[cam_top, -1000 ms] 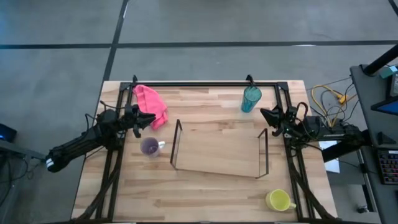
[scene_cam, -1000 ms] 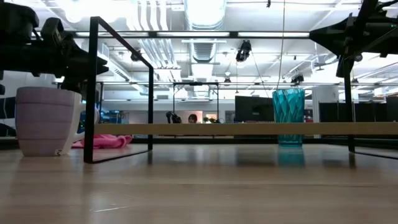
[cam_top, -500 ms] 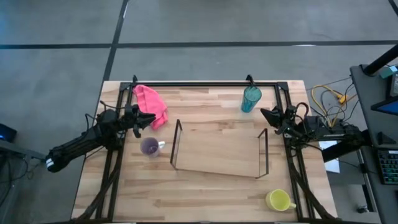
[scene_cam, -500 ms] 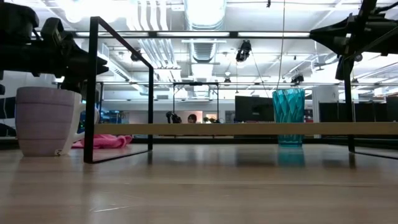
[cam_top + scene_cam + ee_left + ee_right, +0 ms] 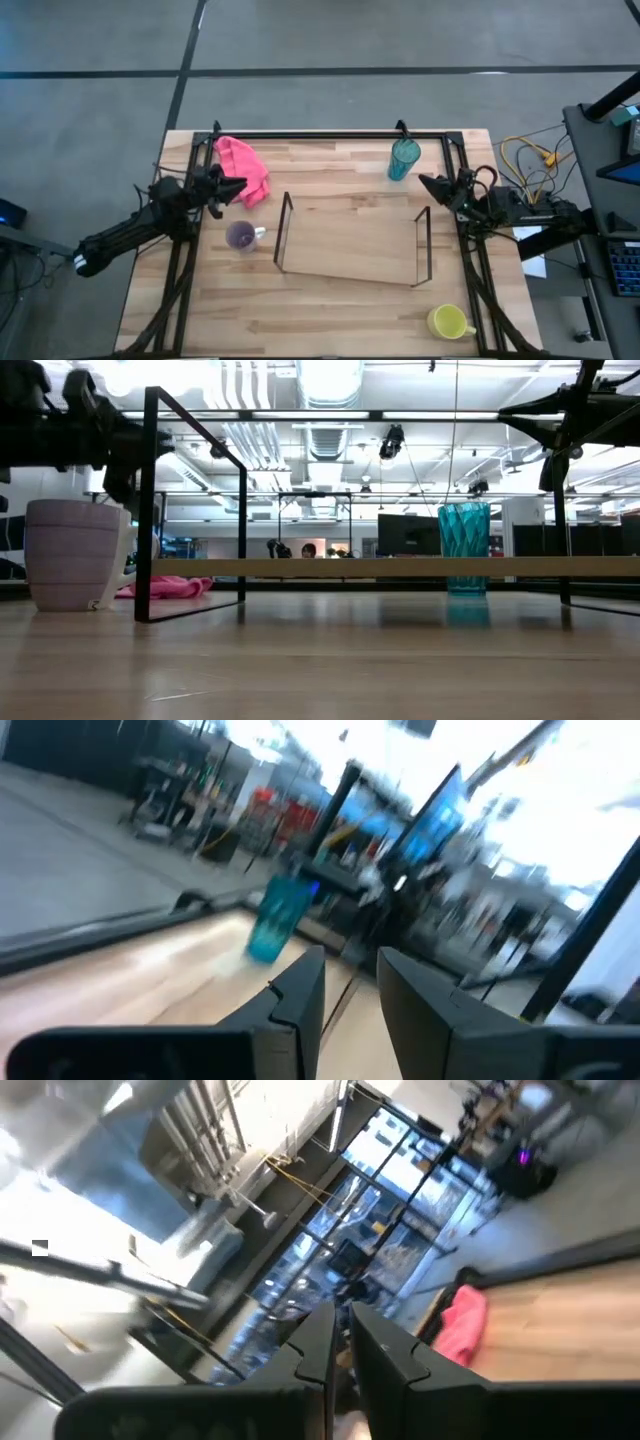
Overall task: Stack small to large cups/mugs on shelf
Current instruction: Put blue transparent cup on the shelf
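So nothing is held yet: the purple mug [image 5: 241, 236] is stood on the desk [image 5: 340, 310] just in front of the left end effector [image 5: 236, 187], fingers slightly parted; the right end effector [image 5: 424, 182] is nearly closed, empty.

Bright overhead glare, blurred wrist views.

no readable text or labels.

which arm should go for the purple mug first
Left. The left claw hangs just beside the purple mug on the same side of the shelf. The right claw is across the shelf, nearer the teal tumbler.
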Controlling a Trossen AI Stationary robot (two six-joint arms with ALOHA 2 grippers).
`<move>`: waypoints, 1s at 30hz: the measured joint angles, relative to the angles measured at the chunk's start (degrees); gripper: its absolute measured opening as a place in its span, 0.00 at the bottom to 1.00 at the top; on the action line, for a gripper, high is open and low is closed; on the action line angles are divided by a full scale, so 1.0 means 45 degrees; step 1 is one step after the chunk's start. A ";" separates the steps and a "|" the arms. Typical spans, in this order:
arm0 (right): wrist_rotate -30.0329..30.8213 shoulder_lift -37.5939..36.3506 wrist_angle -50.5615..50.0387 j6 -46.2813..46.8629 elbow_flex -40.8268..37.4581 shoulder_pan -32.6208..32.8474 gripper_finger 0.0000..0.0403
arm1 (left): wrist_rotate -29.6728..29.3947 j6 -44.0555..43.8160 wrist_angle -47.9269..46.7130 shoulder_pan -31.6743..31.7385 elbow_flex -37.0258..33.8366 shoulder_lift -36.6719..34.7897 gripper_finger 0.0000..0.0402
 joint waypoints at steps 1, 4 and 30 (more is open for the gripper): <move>-0.0004 0.0000 0.0000 0.0585 0.0000 0.0000 0.07 | 0.0000 -0.0369 0.0546 0.0000 0.0000 0.0000 0.20; -0.0143 0.0015 -0.0005 0.1736 0.0000 0.0000 0.07 | 0.0005 -0.1046 0.2161 0.0000 0.0002 -0.0005 0.20; -0.3725 0.3512 -0.6185 -0.2497 0.8131 0.0005 0.07 | 0.0458 0.2417 -0.4659 -0.0010 0.7077 0.2283 0.20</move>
